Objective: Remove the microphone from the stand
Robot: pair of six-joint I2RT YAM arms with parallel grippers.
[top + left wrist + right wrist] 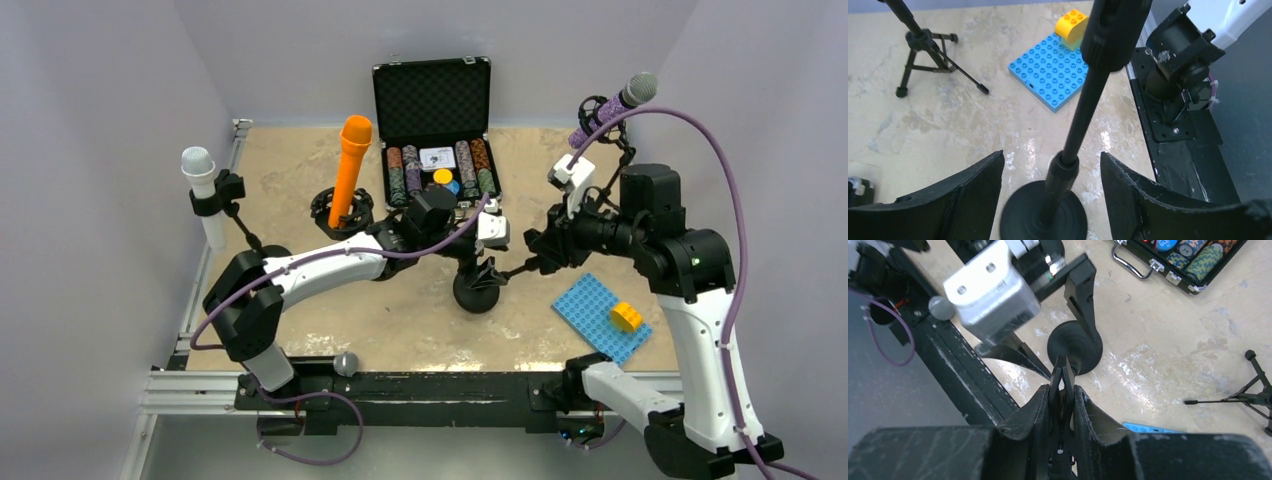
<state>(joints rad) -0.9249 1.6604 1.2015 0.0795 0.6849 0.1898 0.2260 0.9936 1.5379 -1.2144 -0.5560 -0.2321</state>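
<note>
Tabletop [300,170] beige marble (walls [100,100] lilac); left gripper [1050,157] wide astride stand [1083,115], right gripper [1063,390] clamping it.

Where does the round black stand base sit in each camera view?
Top external: round stand base at centre, between the two arms.
Left wrist: bottom centre, its pole rising between the tips of the open left pincer.
Right wrist: centre, just beyond the right pincer, shut on that pole.
Shared landmark: blue brick plate.

The stand pole [1083,115] obstructs the spread left tool [1050,160].
</note>
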